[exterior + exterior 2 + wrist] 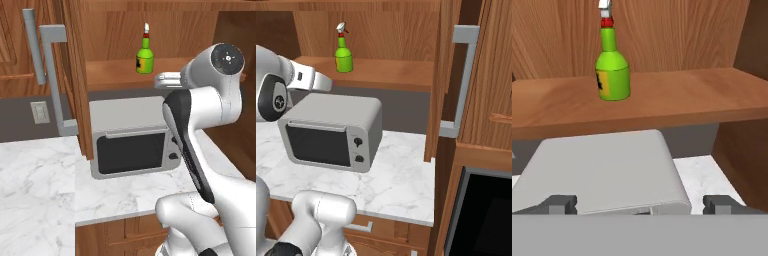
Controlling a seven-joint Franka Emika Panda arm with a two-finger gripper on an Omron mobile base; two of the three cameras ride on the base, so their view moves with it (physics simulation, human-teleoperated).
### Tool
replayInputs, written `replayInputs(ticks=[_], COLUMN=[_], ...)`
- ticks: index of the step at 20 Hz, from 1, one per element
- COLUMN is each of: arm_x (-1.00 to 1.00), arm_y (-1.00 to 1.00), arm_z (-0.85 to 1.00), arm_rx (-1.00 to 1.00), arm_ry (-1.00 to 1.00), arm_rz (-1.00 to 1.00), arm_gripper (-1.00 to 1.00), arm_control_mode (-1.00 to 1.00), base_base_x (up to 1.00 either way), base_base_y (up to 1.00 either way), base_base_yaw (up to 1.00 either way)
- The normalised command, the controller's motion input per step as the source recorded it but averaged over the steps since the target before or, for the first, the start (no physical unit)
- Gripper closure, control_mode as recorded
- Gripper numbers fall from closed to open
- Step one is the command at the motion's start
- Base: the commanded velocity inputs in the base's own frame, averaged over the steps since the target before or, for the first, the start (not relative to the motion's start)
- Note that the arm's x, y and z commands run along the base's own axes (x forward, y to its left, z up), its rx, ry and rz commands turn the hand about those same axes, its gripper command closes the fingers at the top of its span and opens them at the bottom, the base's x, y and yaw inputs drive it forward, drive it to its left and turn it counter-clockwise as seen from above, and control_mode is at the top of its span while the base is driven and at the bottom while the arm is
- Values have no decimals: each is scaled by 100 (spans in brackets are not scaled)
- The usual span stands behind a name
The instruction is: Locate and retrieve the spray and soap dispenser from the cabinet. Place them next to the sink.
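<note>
Fingers (562,204) are spread wide and empty above the grey microwave (607,172), aimed at the green spray (613,70) left upright on the opened cabinet's shelf (677,97), seemingly so it can be reached next

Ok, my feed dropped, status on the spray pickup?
Gripper open, empty, above microwave. Spray upright on cabinet shelf ahead. Nothing blocking.
</note>
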Motion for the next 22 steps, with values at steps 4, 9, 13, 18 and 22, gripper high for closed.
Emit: replayInputs(ticks=[4,9,13,18,22], arm_x=[42,25,20,36,44], arm_y=[0,0,0,0,0], arm_z=[24,20,20,4,0], arm_rx=[0,0,0,-1,-5], arm_ry=[0,-6,-8,-7,-5], arm_rz=[7,8,9,10,10], arm_gripper=[-100,-100,-100,-100,-100], arm_control_mode=[-100,-100,-100,-100,-100], base_base_x=[0,0,0,0,0], base_base_y=[0,0,0,0,0], base_base_yaw=[0,0,0,0,0])
